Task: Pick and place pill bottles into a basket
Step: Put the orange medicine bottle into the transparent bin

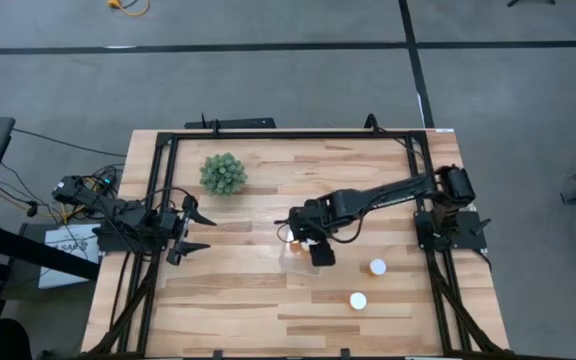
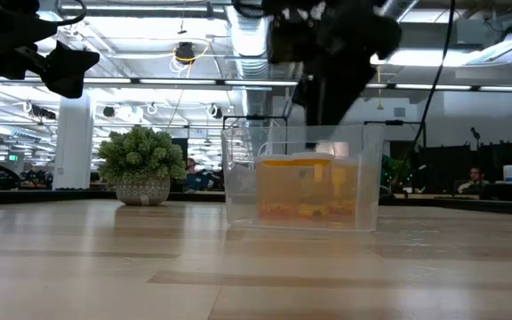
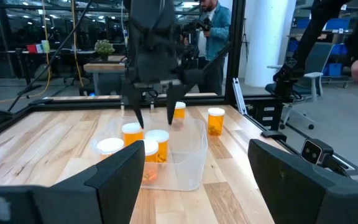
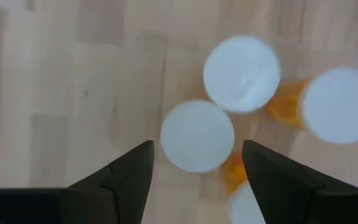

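Right tool (image 4: 194, 165) open over basket (image 2: 302, 178) | wrist: four caps (image 4: 197, 135)

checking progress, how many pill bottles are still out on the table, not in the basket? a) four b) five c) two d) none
c: the high view shows two white-capped pill bottles standing on the bare wood, to the right of the basket, where the open right gripper hangs.
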Motion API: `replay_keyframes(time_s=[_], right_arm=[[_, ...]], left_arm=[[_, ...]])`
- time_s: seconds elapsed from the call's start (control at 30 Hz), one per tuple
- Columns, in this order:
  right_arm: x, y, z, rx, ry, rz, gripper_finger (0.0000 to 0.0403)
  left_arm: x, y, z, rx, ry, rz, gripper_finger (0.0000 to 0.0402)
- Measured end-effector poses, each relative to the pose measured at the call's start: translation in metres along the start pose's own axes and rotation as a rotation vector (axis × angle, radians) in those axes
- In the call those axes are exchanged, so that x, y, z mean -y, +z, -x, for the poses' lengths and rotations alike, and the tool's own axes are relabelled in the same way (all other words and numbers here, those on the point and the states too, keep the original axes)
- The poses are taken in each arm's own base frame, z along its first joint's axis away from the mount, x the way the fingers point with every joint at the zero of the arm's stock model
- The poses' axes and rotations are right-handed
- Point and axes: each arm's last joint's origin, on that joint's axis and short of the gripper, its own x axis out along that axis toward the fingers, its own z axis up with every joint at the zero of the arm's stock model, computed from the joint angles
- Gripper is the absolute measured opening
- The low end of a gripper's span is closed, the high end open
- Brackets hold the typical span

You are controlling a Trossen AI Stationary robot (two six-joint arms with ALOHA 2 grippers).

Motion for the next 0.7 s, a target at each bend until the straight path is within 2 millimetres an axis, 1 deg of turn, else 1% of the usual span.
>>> replay_keyframes(time_s=[0.13,0.33,0.43,0.53,0.63,0.7], right_arm=[[-0.002,0.003,0.029,0.053,-0.001,0.028,0.0239],[-0.006,-0.018,0.072,0.044,-0.001,0.027,0.0239],[-0.007,-0.028,0.087,0.024,-0.020,0.020,0.0239],[-0.006,-0.040,0.093,0.025,-0.064,0.013,0.0239],[-0.006,-0.058,0.088,0.013,-0.068,-0.045,0.0240],[-0.009,-0.074,0.082,-0.007,-0.065,-0.080,0.0240]], left_arm=[[0.000,0.000,0.000,0.000,0.000,0.000,0.0277],[0.000,0.000,0.000,0.000,0.000,0.000,0.0277],[0.000,0.000,0.000,0.000,0.000,0.000,0.0277],[0.000,0.000,0.000,0.000,0.000,0.000,0.0277],[0.000,0.000,0.000,0.000,0.000,0.000,0.0277],[0.000,0.000,0.000,0.000,0.000,0.000,0.0277]])
